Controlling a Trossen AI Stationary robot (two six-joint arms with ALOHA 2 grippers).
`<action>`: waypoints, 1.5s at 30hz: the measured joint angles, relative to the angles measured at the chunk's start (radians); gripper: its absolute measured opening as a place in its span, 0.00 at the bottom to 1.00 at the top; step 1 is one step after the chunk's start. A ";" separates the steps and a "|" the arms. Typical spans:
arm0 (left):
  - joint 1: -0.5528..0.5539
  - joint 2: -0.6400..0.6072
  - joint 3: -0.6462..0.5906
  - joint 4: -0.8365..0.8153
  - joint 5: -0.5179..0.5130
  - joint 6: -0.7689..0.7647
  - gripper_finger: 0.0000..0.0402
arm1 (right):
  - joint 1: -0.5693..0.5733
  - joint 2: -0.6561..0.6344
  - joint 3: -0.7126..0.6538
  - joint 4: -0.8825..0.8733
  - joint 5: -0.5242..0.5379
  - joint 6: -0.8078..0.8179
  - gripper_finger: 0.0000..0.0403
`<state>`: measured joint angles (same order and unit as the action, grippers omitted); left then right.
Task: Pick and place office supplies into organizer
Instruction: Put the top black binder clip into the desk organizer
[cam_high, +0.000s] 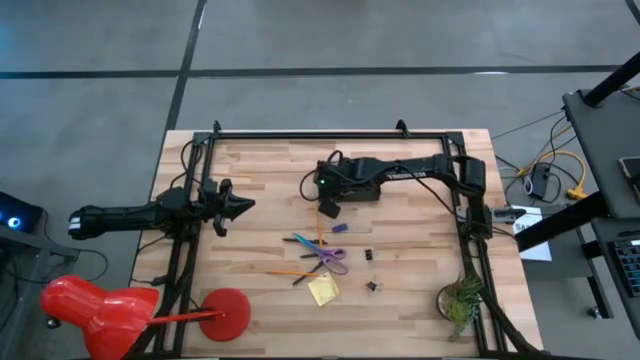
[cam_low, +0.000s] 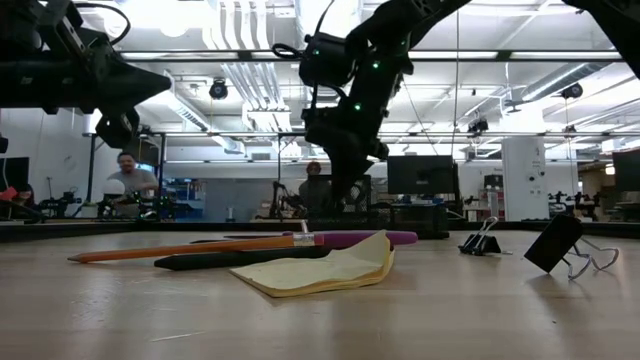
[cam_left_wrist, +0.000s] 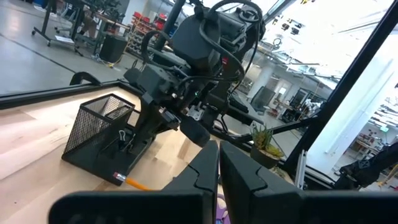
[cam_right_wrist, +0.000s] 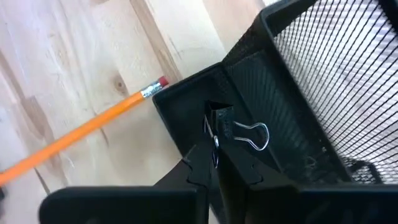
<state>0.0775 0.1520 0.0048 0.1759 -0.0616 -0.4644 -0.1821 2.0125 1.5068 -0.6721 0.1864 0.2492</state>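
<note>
Lying in the organizer's (cam_right_wrist: 323, 118) low front compartment, a binder clip (cam_right_wrist: 239, 132) meets the right fingers (cam_right_wrist: 214, 160), closed.

From my right wrist camera I look down past the right gripper (cam_right_wrist: 213, 163), its two dark fingers pressed together over the organizer (cam_right_wrist: 298, 93) — a black box with mesh walls. The fingertips sit above a low front compartment, pinching a binder clip (cam_right_wrist: 239, 132) whose silver wire loops lie against the dark floor of that compartment. Just beside the box, on the pale wood table (cam_right_wrist: 68, 68), an orange pencil (cam_right_wrist: 81, 134) lies at a slant — its pink eraser nearly touching the organizer's corner.
</note>
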 joint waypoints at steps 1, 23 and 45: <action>0.000 0.000 0.000 0.000 0.000 0.000 0.00 | 0.001 0.000 -0.006 0.010 0.000 0.016 0.05; 0.000 -0.002 0.000 0.000 0.000 0.000 0.00 | 0.197 -0.251 -0.185 -0.269 -0.160 -0.415 0.45; 0.000 -0.001 0.000 0.000 0.000 -0.001 0.00 | 0.411 -0.462 -0.677 0.253 -0.241 0.965 0.45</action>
<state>0.0772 0.1509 0.0048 0.1759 -0.0613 -0.4652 0.2290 1.5508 0.8293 -0.4195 -0.0543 1.2137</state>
